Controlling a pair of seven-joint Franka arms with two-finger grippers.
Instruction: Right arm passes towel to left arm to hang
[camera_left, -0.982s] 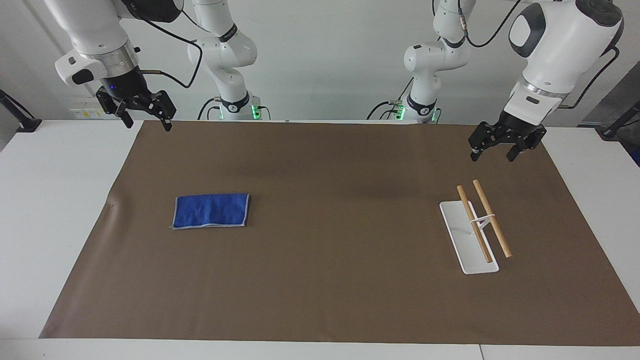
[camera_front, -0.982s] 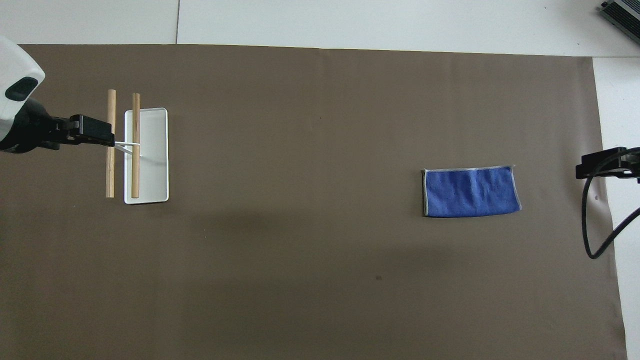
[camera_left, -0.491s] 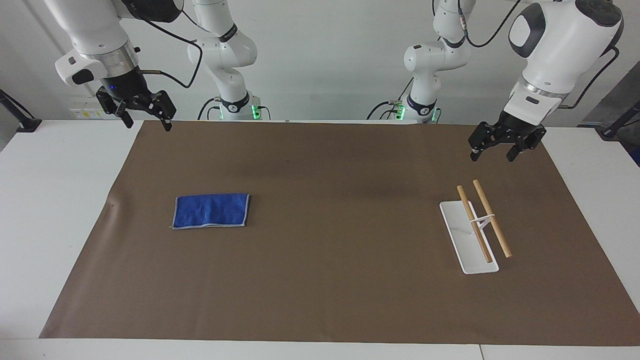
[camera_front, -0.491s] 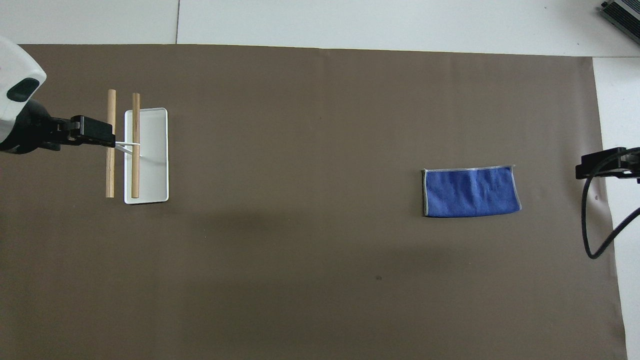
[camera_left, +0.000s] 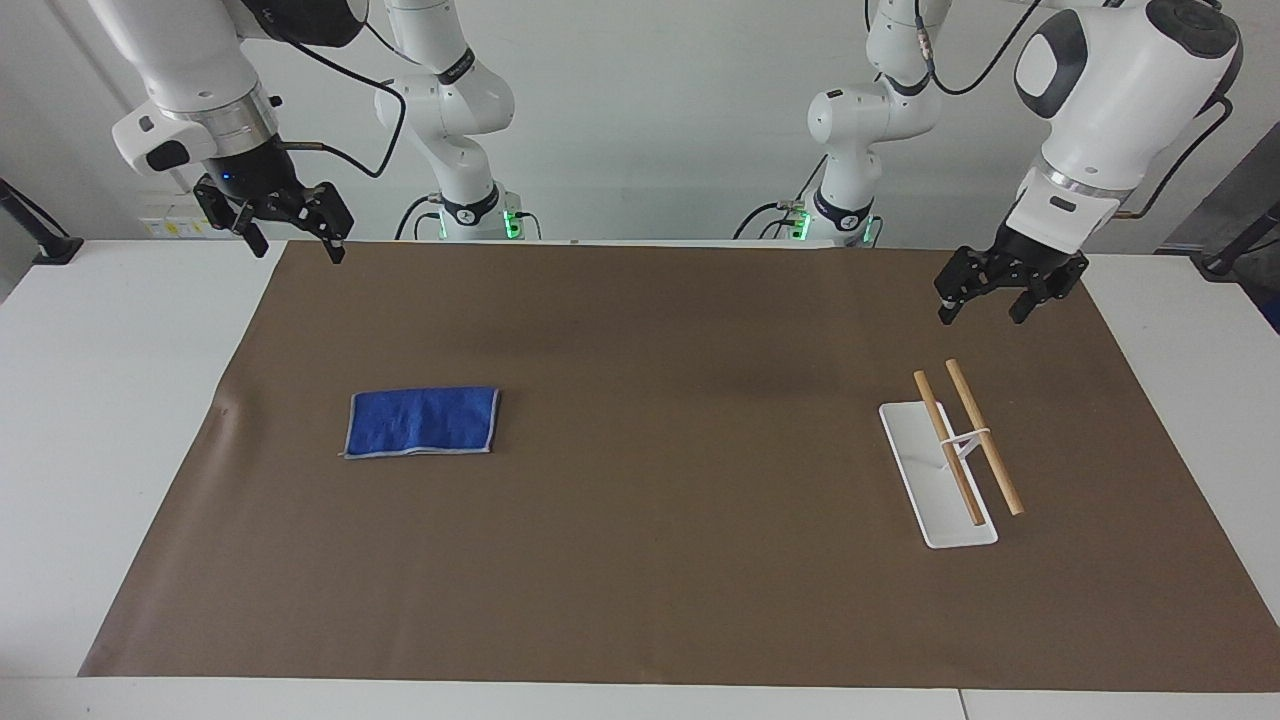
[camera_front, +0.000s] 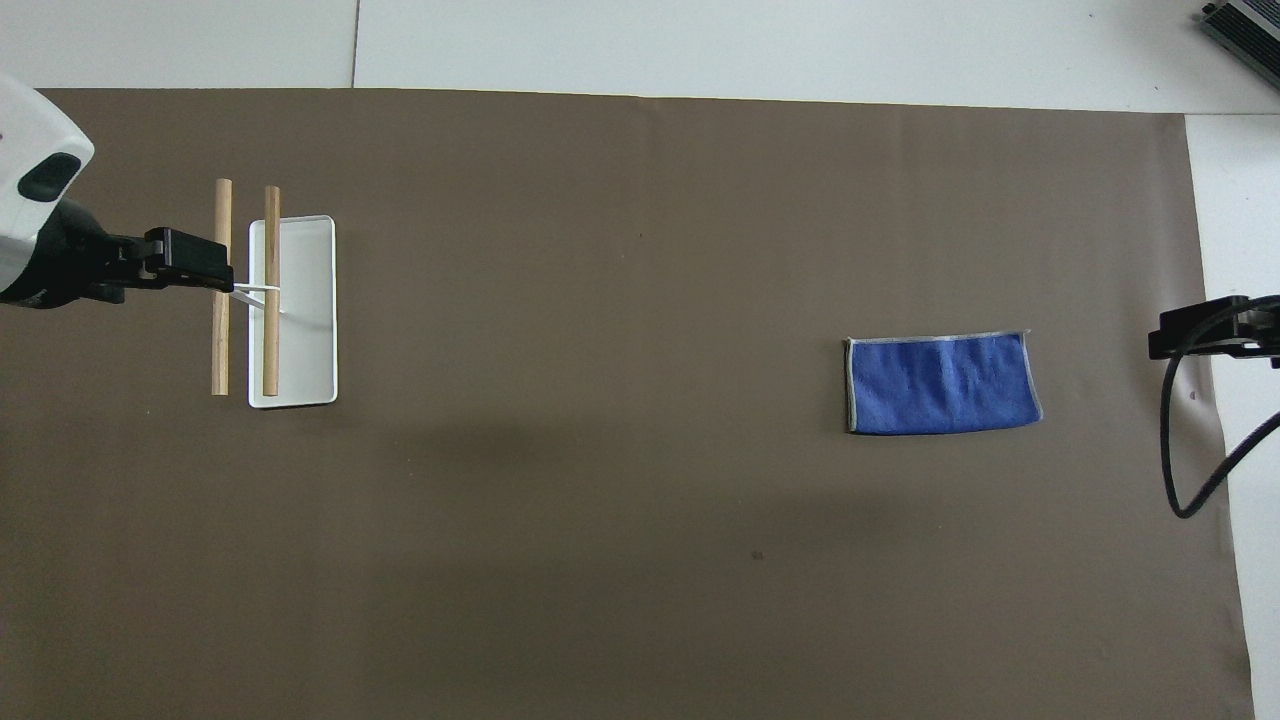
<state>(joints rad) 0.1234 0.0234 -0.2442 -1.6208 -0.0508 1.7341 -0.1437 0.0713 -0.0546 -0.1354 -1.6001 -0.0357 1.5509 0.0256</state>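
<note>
1. A folded blue towel (camera_left: 422, 421) lies flat on the brown mat (camera_left: 660, 600) toward the right arm's end of the table, untouched
2. The right gripper (camera_left: 295, 232), fingers spread and empty, hangs over the mat's edge at the robots' end, well apart from the towel
3. The left gripper (camera_left: 982, 300), also open and empty, waits in the air near the white-based rack (camera_left: 940, 480) with its two wooden rails
4. Judged from this, the pickup has not begun; next the right gripper must travel over the towel, descend and pinch an edge
</note>
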